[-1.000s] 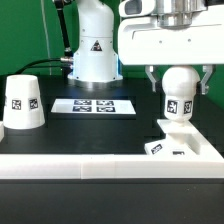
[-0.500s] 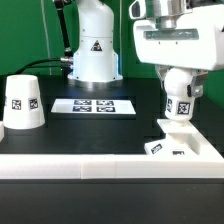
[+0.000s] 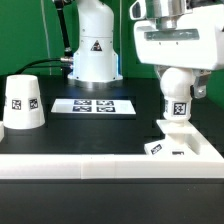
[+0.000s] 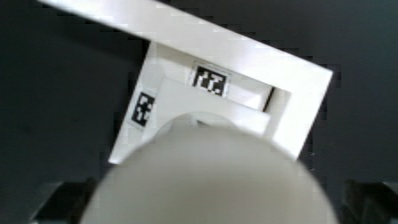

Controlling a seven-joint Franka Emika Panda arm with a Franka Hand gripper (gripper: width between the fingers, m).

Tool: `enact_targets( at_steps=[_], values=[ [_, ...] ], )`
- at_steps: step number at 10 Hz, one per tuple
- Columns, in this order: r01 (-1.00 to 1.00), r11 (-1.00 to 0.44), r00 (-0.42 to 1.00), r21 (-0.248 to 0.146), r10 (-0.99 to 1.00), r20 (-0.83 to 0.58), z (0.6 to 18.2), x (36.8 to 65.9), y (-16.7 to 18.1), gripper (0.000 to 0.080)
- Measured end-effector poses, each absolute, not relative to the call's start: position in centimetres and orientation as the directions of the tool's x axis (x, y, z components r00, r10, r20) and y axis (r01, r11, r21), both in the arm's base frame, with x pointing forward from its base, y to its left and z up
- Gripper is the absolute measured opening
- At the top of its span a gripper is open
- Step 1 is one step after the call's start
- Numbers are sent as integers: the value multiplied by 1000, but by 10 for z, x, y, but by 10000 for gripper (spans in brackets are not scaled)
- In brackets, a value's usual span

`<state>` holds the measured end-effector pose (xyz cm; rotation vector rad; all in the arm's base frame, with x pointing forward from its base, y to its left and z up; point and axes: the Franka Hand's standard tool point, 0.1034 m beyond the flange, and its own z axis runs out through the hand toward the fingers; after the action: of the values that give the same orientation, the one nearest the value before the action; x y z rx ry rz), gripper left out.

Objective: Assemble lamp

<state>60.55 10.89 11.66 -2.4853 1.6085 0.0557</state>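
Black tabletop before a green backdrop, white rail along the near edge. By the tabletop edge at the exterior view's left, shade standing mouth-down, untouched. Mid-tabletop, marker board lying flat. Toward the near corner at the exterior view's right, hand opening around bulb, upright on base. Step in hand, probably: seating the bulb. Next: let go of the bulb.

One each: shade, bulb, base, marker board, rail.
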Motion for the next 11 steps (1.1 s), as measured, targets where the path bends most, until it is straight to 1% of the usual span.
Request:
enact_targets(
  at_steps=[2, 3, 5, 9, 10, 11],
  values=[
    [-807, -573, 587, -141, -805, -83, 118, 603, 119, 697],
    [-777, -612, 626, -146, -776, -80, 117, 603, 117, 697],
    [-659, -736, 750, -157, -660, -54, 117, 603, 118, 698],
    [-464, -870, 884, -165, -468, -16, 116, 603, 117, 698],
    [-391, -905, 918, -165, -396, -2, 116, 603, 117, 698],
    [-213, -965, 975, -154, -221, 34, 117, 605, 113, 698]
  ],
)
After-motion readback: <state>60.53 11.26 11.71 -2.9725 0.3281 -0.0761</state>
